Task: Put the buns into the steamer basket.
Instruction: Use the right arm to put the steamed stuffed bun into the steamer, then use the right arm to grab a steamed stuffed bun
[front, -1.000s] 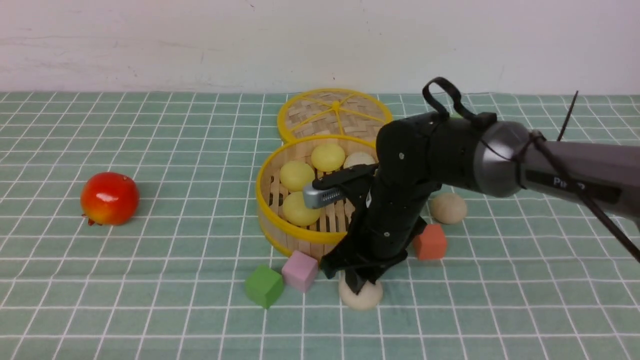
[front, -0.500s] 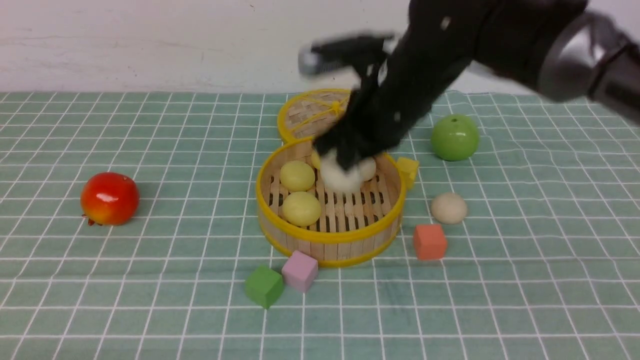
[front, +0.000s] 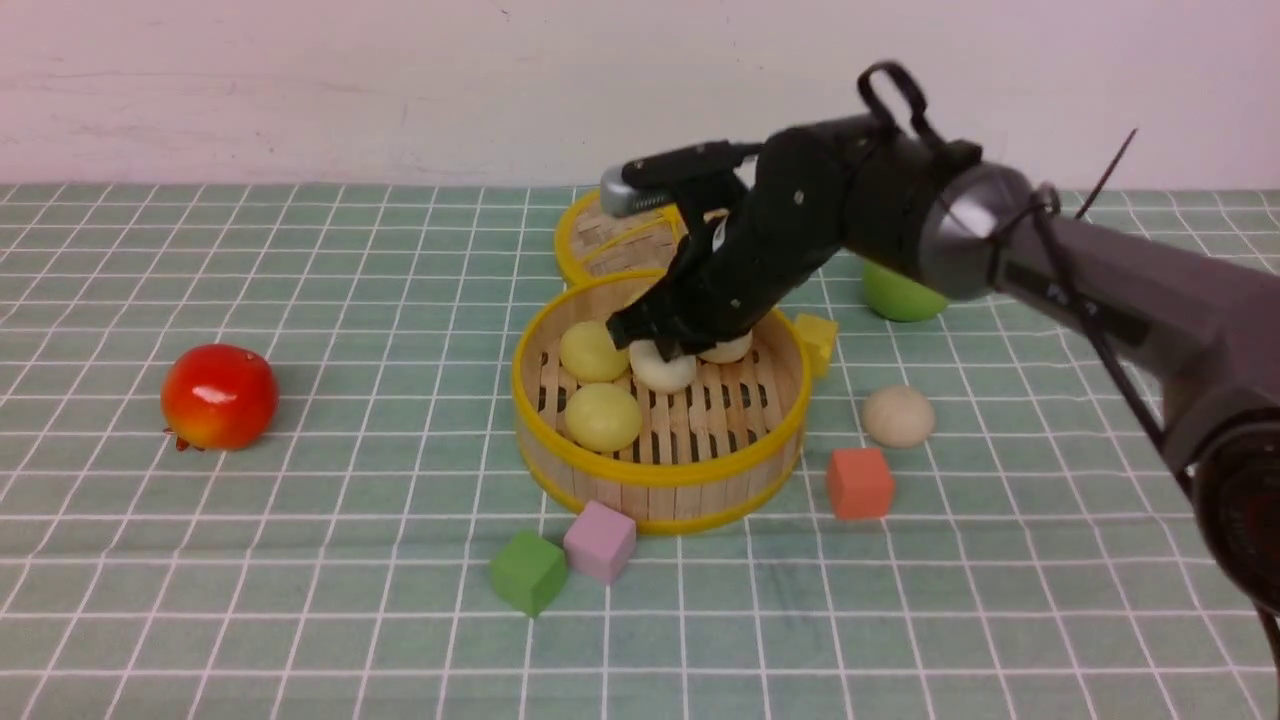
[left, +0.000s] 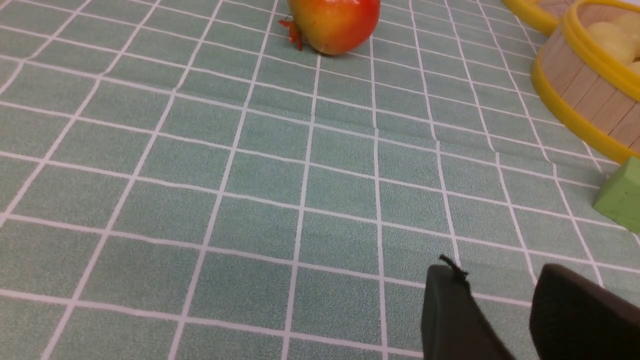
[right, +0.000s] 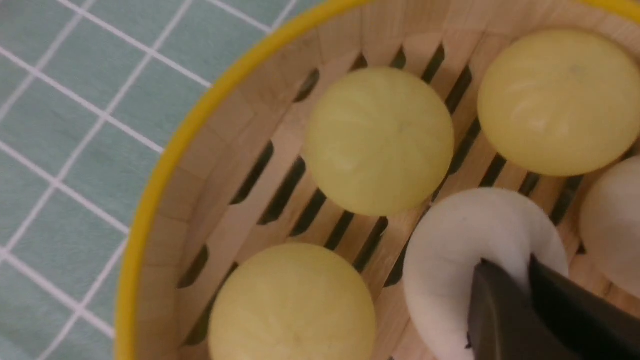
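Observation:
The steamer basket (front: 650, 478) stands mid-table. My right gripper (front: 662, 352) reaches down into it, shut on an off-white bun (front: 665, 375) that hangs just above or on the slats. In the right wrist view the black fingertips (right: 492, 300) pinch that bun (right: 460, 235) among three pale yellow buns (right: 380, 140) and another off-white bun (right: 615, 225). A beige bun (front: 898, 416) lies on the cloth right of the basket. In the left wrist view, my left gripper (left: 495, 280) hovers open over bare cloth, far from the basket (left: 585, 95).
The woven lid (front: 610, 235) leans behind the basket. A red fruit (front: 218, 396) sits far left, a green fruit (front: 900, 295) behind my right arm. A yellow cube (front: 818, 338), orange cube (front: 858, 482), pink cube (front: 598, 541) and green cube (front: 527, 571) ring the basket.
My right gripper closed on the off-white bun on the cloth in front of the basket, lifted it high over the rim, and has come down inside the basket with it.

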